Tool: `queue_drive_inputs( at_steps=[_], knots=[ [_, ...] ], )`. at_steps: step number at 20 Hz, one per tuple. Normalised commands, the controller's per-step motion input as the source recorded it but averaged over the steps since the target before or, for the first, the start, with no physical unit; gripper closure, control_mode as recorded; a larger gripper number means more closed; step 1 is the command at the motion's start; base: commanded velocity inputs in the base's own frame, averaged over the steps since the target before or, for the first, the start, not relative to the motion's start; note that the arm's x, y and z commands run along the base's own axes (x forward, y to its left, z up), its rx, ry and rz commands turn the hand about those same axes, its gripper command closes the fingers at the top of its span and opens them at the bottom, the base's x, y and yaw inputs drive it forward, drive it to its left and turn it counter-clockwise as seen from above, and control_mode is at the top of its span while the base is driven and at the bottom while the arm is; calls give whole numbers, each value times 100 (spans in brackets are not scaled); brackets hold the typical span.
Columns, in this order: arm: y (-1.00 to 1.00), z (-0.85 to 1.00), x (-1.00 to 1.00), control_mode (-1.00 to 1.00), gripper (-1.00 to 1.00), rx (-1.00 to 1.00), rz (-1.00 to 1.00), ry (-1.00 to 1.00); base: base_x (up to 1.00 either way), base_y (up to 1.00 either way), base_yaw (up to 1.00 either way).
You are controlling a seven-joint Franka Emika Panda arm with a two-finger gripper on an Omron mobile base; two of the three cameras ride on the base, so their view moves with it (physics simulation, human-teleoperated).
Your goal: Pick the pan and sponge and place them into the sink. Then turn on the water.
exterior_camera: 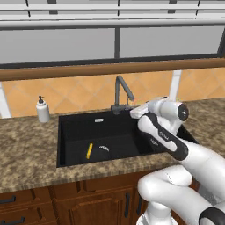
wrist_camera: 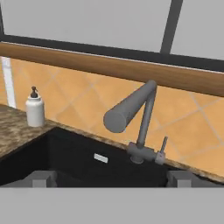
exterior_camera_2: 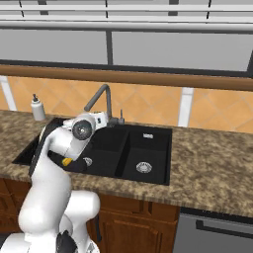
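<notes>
speckled brown granite surface (exterior_camera: 26, 154) frames the matte black double-basin sink (exterior_camera: 79, 127) holding the yellow-green sponge (exterior_camera: 89, 150) below the wide-open, empty tool (wrist_camera: 111, 181), which could overshoot the grey angular faucet's (wrist_camera: 131, 111) lever just ahead.

The white arm (exterior_camera: 167, 136) rises from the base, bends at the elbow and extends forward at mid-height. The wrist is level, so the hand points horizontally ahead. The gripper (wrist_camera: 111, 178) stands with its two dark fingertips (wrist_camera: 42, 178) spread wide apart, nothing between them.
</notes>
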Motion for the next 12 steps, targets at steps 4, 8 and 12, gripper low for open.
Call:
queue_drive_inputs(
  at_steps=[4,8,12],
  knots=[
    [-67,14,23,-100,-100,3,12,-36,0,0,0],
    [-70,9,25,-100,-100,6,5,-21,0,0,0],
    [-38,-2,34,-100,-100,1,3,-5,0,0,0]
  ],
)
